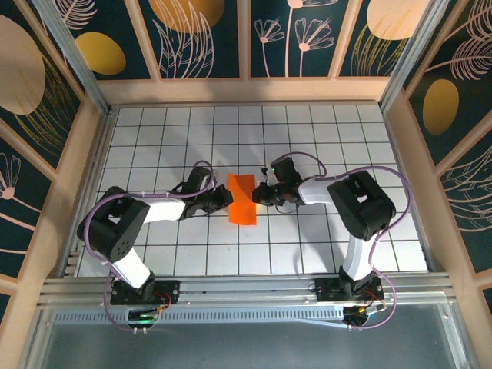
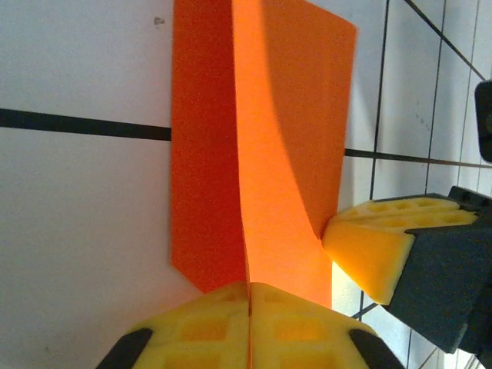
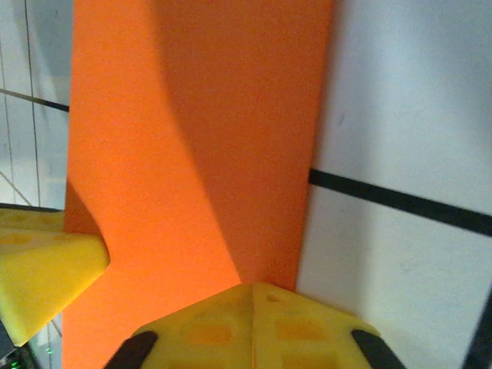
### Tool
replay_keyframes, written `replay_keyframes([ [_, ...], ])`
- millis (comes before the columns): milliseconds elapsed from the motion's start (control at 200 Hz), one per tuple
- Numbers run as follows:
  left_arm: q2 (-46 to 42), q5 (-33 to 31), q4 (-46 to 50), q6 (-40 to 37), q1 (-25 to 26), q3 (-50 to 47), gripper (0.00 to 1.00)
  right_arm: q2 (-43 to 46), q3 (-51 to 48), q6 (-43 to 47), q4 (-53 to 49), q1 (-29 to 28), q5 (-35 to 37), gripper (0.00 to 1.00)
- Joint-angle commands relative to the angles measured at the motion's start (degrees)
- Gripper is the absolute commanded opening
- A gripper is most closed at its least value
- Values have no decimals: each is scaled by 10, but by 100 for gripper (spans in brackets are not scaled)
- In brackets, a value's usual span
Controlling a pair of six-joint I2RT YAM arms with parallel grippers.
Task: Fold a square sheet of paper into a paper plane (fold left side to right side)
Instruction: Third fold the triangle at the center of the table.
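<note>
Overhead, you have the orange sheet [image 1: 243, 201] lying folded into a narrow strip near the centre of the white tiled table [image 1: 323, 138], long axis running up and down the frame with a slight tilt. Your left gripper [image 1: 225, 198] meets its left edge, and your right gripper [image 1: 260, 194] sits at its right edge. From this height you cannot read how the jaws stand.

Left wrist view: the left gripper [image 2: 250, 288] sits at bottom centre with its yellow pads pressed together. A crease runs down the orange sheet [image 2: 284, 138] straight into the seam between them, so note it as clamped on the sheet's near edge. The part left of the crease lies flat and darker; the part right of it is lighter. At lower right, one pad [image 2: 367, 254] of the right gripper touches the sheet's right edge.

Right wrist view: the right gripper [image 3: 254, 290] shows its pads together at bottom centre, tips touching the sheet's near edge [image 3: 200, 115]. You cannot tell whether paper is pinched. A pad [image 3: 42, 269] of the left gripper overlaps the sheet at lower left.
</note>
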State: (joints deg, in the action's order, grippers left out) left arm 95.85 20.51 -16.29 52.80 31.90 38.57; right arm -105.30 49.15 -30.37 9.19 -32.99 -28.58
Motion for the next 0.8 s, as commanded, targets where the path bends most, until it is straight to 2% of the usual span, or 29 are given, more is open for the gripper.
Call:
replay_keyframes([
  [0,-23,-4,-8,11,2,-5,2,38,6,39,-6,1,60,22],
  [160,-32,3,-23,35,3,-8,0,105,-26,79,4,-3,100,47],
  [235,-32,3,-8,38,3,1,0,143,-52,96,9,-12,125,55],
  [355,-34,2,7,38,2,6,0,211,-97,142,9,-62,203,67],
  [561,-32,10,3,48,3,6,0,279,-166,210,22,-192,357,80],
  [796,-34,11,4,49,3,5,0,259,-182,281,53,-308,496,88],
])
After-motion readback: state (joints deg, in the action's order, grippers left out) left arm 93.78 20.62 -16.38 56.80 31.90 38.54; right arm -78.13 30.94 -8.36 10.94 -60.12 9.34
